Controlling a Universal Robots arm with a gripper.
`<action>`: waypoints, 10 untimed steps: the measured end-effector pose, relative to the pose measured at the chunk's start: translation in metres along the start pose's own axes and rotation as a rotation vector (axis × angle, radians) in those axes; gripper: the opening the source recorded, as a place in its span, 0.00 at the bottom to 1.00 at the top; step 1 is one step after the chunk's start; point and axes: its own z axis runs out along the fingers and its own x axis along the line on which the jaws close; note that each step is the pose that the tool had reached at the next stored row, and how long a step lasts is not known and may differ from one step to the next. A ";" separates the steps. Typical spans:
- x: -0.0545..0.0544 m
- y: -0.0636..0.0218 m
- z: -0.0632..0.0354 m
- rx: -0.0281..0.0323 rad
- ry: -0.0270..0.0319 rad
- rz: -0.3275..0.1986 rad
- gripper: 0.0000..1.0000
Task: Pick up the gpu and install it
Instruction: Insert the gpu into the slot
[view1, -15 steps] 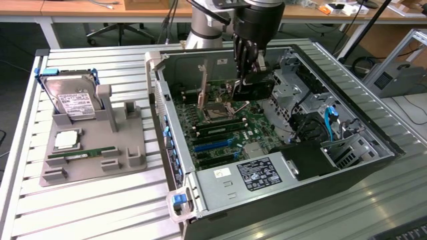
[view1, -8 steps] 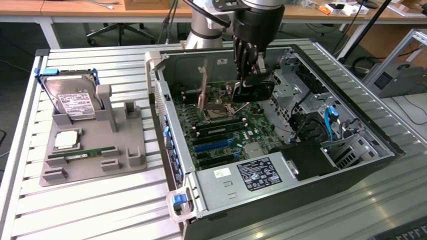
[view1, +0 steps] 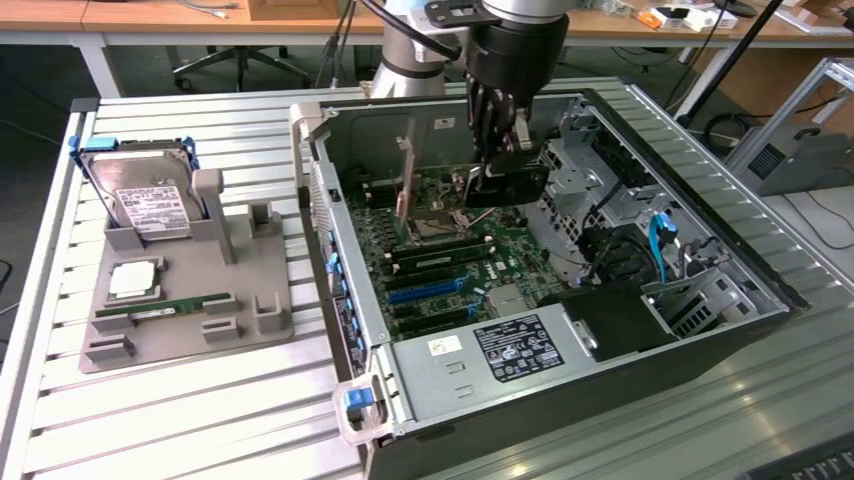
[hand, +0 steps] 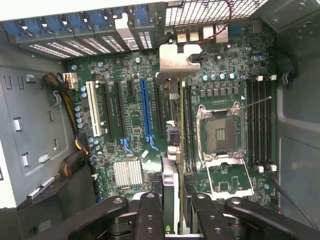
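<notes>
Gripper (hand: 172, 210) clamps gpu (hand: 170, 175) edge-on over PC case (view1: 441, 385) (slatted table (view1: 174, 420), desks behind).

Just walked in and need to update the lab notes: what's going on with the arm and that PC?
The robot arm's gripper is reaching down into the open computer case, holding the gpu edge-on above the motherboard. The card's silver bracket points toward the case's rear slot openings. The card hangs over the expansion slots beside the empty CPU socket; whether it is seated I cannot tell. On the grey holder outside the case, a hard drive and memory stick remain.
</notes>
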 end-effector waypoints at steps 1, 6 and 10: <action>0.000 0.0000 0.0004 0.0000 0.0000 0.000 0.27; 0.001 0.0001 0.0026 0.0000 0.0000 0.000 0.27; 0.002 0.0002 0.0041 0.0000 0.0000 0.000 0.27</action>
